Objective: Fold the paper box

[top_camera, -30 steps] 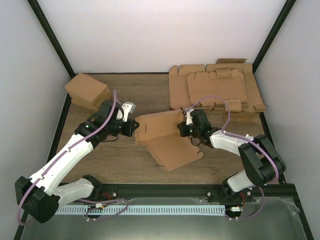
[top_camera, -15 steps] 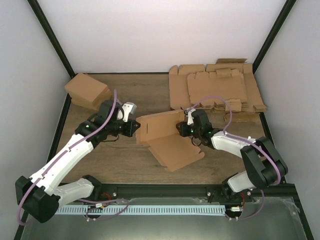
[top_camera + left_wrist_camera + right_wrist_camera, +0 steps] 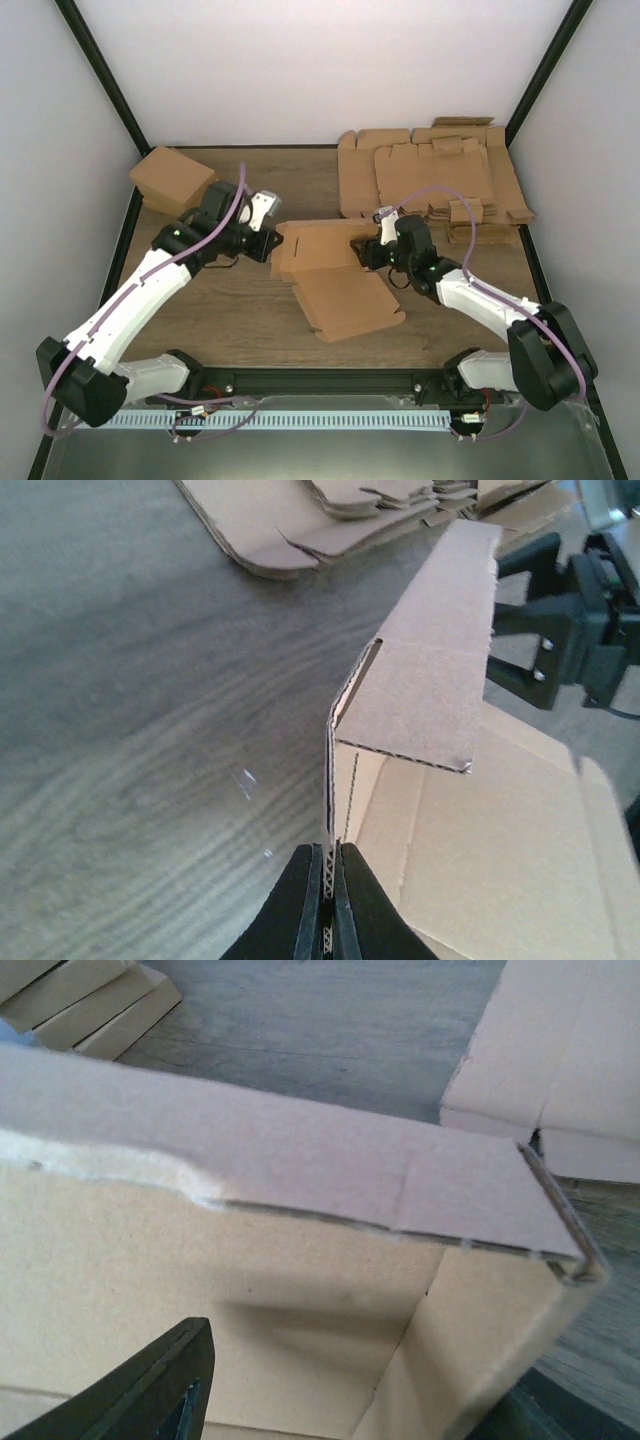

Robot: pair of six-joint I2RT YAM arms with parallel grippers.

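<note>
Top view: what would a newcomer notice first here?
The half-folded paper box lies at mid-table with one wall standing. The left gripper has its jaws shut on the box's left edge, while the right gripper sits open at the raised wall's right end. Behind them, a pile of flat cardboard sheets fills the far right corner.

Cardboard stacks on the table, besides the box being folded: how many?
2. One stack of compact cartons at the far left corner; one pile of flat die-cut sheets at the far right. Pieces within each pile may be hidden.
</note>
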